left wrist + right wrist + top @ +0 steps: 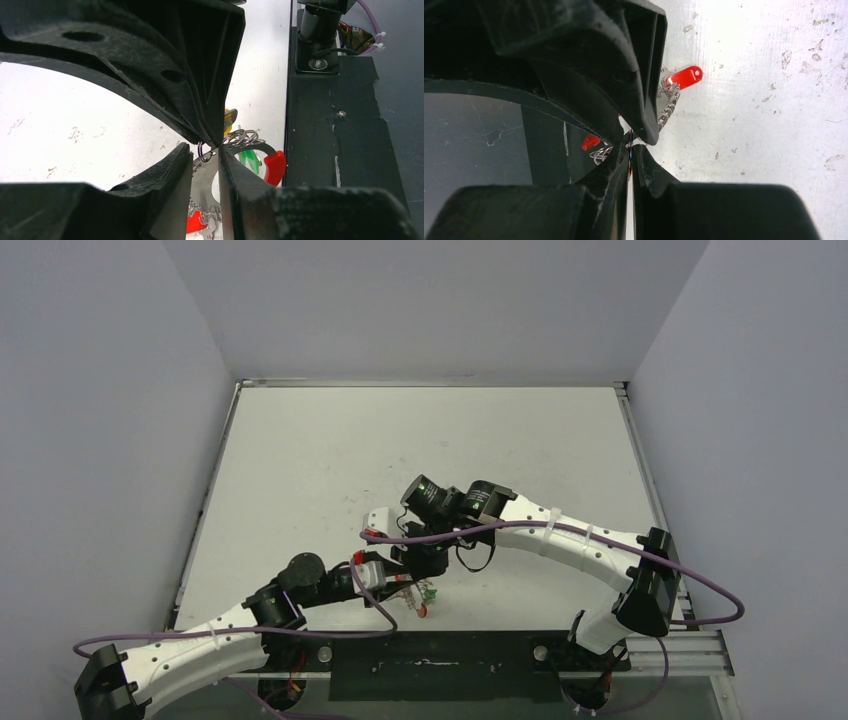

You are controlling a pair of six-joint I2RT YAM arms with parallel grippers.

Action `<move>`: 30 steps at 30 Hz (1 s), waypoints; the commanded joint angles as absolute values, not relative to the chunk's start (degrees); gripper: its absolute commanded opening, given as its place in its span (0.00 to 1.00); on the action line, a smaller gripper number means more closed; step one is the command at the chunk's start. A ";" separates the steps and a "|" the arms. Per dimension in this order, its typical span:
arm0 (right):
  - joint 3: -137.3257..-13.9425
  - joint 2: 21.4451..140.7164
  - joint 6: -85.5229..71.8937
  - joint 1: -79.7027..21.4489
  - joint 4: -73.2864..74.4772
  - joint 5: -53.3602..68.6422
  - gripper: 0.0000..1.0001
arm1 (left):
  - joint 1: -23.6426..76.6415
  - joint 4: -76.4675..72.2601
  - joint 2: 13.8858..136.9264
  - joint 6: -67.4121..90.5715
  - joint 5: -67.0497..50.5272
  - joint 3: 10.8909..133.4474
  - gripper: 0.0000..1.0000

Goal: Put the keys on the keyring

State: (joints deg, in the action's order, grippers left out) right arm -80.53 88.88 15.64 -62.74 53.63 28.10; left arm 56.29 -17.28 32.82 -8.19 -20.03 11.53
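The keyring (pixel 245 136) hangs above the white, speckled bench (pixel 75 125), close to the black plate (pixel 340 150) along the bench's near edge. It is a loop of silvery coiled wire with a glossy red curved plastic segment (pixel 274 167) on the side toward that plate. Three keys show around it, each with a smooth plastic head. One green key (pixel 248 159) is inside the curve of the keyring, just beside the red segment. One yellow key (pixel 230 117) pokes out just past the coils, half hidden behind a black finger. One red key (pixel 684 77) has an oblong head with a small hole and touches the wire coils. Both arms meet over the keyring. The left end effector (pixel 205 155) has matte black wedge-shaped fingers set to a narrow gap, and a small ring (pixel 204 152) of thin, purplish wire stands upright in that gap, just beside the coils. Whether its pads press the small ring cannot be told. The right end effector (pixel 630 150) is nearly closed, with a thin dark sliver pinched between its tips, and in the left wrist view its pointed tip touches the small ring from above.
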 commanded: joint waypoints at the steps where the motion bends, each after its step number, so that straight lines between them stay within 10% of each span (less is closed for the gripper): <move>1: -83.15 88.26 14.68 -63.47 51.77 28.13 0.00 | 56.44 -19.12 33.16 -8.84 -20.37 14.68 0.22; 7: -83.58 88.27 14.77 -63.68 51.83 28.19 0.00 | 56.45 -18.41 34.14 -9.32 -20.98 15.13 0.01; 14: -83.58 88.30 15.03 -63.70 51.39 27.80 0.00 | 56.44 -17.83 34.52 -9.75 -20.78 15.52 0.00; 24: -78.14 82.45 14.66 -63.07 43.80 23.06 0.49 | 56.44 -25.93 32.56 -5.80 -18.84 10.71 0.00; 30: -72.19 76.52 14.05 -59.47 37.95 27.09 0.51 | 56.44 -35.28 29.79 -2.09 -16.35 5.43 0.00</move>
State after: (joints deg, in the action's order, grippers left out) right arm -74.89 81.73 15.11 -62.06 45.04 24.91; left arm 56.25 -23.59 31.86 -5.58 -18.31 7.57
